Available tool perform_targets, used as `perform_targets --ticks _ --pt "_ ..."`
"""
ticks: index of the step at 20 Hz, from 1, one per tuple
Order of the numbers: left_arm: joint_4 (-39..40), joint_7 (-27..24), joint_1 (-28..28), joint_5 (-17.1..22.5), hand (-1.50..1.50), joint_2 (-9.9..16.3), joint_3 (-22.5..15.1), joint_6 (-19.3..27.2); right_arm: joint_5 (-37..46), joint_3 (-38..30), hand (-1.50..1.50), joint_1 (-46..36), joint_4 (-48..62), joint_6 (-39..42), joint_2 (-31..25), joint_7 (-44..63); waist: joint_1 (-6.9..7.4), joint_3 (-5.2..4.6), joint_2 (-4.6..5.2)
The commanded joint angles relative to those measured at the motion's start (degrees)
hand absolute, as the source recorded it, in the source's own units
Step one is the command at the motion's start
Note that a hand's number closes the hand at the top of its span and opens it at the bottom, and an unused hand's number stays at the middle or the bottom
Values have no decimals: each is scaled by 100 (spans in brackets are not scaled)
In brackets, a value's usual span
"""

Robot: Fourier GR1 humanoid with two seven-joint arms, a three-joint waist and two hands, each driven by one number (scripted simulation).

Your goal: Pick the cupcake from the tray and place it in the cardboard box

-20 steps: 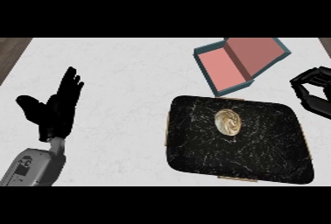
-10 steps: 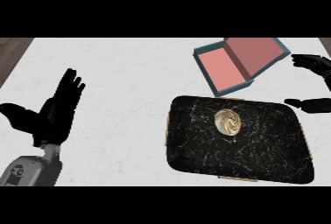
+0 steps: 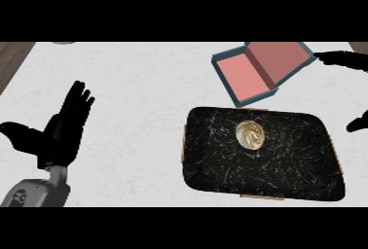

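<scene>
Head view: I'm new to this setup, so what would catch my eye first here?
The black marbled tray at lower right, with a pale swirled cupcake on it. Just above it lies an open cardboard box with a pink inside. At left, the left hand rests open, fingers up.

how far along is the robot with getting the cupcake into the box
Nothing looks done yet: the cupcake sits on the black tray, and the cardboard box lies open with only its pink lining showing. The right hand shows open at the right edge, holding nothing; the left hand rests open. Grasping, lifting and placing remain.
</scene>
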Motion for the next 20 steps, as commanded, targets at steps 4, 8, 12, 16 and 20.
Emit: perform_targets --ticks 4,8,12,16,20 --pt "-324 405 31 -50 0 55 183 8 -466 -74 -150 -513 -573 1103 390 1393 -99 2 -22" --pt "111 298 -270 -159 0 -68 378 -119 -572 -262 -150 130 -1280 1009 665 1666 -156 5 -16" --pt "-115 131 287 -169 0 -221 405 -205 -824 -390 -150 277 -2060 882 1037 2676 -153 3 -27" --pt "-573 251 501 -357 0 -286 245 -273 -359 -382 -150 148 -2013 792 1229 2959 -100 6 -16" --pt "-54 -78 293 -553 0 -488 373 -319 -478 -550 -150 534 -2166 1134 1341 3039 -131 6 -10"
